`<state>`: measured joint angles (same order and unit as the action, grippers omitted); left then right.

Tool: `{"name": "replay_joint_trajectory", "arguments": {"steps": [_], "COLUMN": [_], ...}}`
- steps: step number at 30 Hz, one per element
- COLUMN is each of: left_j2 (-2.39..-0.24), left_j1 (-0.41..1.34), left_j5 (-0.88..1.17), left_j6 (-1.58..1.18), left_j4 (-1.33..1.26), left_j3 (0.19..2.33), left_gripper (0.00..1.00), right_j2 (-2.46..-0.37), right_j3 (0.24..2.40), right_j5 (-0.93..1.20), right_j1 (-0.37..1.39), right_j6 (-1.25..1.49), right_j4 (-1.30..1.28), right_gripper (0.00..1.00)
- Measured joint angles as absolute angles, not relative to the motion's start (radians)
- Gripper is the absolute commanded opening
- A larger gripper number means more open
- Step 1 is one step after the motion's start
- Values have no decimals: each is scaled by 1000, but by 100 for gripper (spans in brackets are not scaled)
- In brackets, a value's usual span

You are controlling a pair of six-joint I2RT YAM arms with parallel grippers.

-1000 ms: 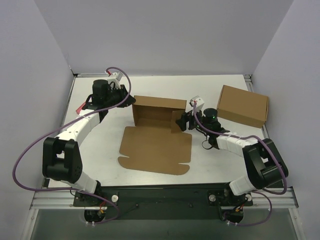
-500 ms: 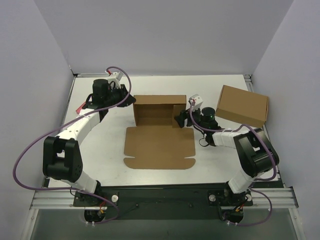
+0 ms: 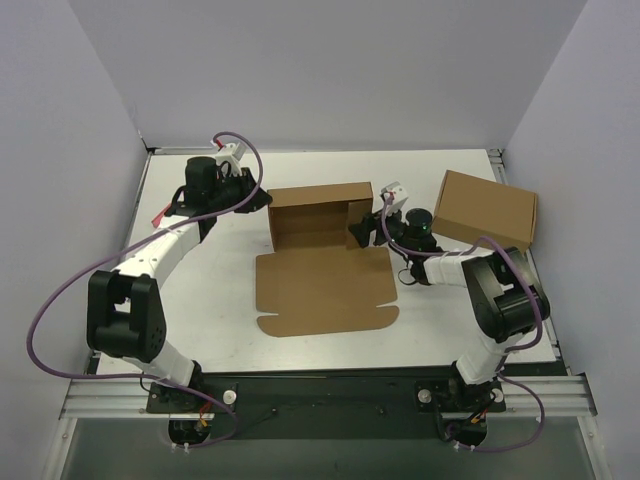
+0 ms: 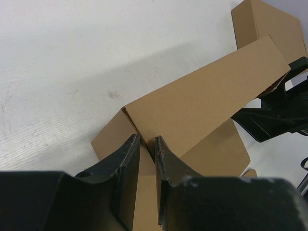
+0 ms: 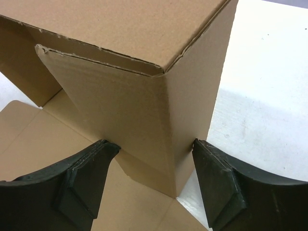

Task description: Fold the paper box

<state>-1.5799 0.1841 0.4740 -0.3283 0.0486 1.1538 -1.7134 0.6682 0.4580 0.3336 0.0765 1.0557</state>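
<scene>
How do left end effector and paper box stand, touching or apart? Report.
Touching. Left wrist view: the left end effector pinches a wall of the paper box.

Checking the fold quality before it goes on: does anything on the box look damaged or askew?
At the right end of the paper box, between the open fingers of the right gripper, the flap's edge looks ragged and meets the wall unevenly. Its large front panel lies flat, unfolded.
</scene>
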Motion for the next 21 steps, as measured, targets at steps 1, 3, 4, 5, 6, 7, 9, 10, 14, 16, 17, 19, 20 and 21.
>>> {"name": "replay_joint_trajectory", "arguments": {"steps": [1,3,4,5,6,7,9,10,14,16,17,19,20,21], "left_j2": [-1581,-1583,-1583,-1583,-1583,-1584,-1584,-1585,-1586,-1586,-1586,-1586,-1586,-1586], "left_j1": [184,183,183,182,181,181,180,180,178,175,175,174,174,174], "left_j5": [476,477,477,478,478,478,479,479,479,480,480,480,480,480], "left_j6": [-328,-327,-327,-326,-325,-325,-323,-321,-314,-310,-310,-308,-307,-307], "left_j4": [49,51,51,52,52,52,53,54,60,60,60,60,60,60], "left_j3": [1155,1158,1158,1158,1159,1159,1160,1161,1164,1165,1165,1166,1166,1166], "left_gripper": [27,27,27,27,27,27,26,26,27,26,26,26,26,26], "right_j2": [-1720,-1732,-1742,-1749,-1755,-1762,-1770,-1773,-1779,-1779,-1779,-1779,-1780,-1781], "right_j3": [673,687,697,706,712,720,732,739,764,774,778,785,790,793], "right_j5": [462,469,472,476,477,479,480,480,479,478,478,478,478,478], "right_j1": [330,325,319,314,309,304,299,296,289,287,287,287,287,287], "right_j6": [77,76,78,76,77,79,78,77,71,68,67,64,62,62], "right_j4": [1058,1062,1062,1063,1063,1064,1062,1058,1033,1024,1019,1009,1003,1000], "right_gripper": [63,53,49,47,43,42,36,34,28,24,24,19,18,17]}}
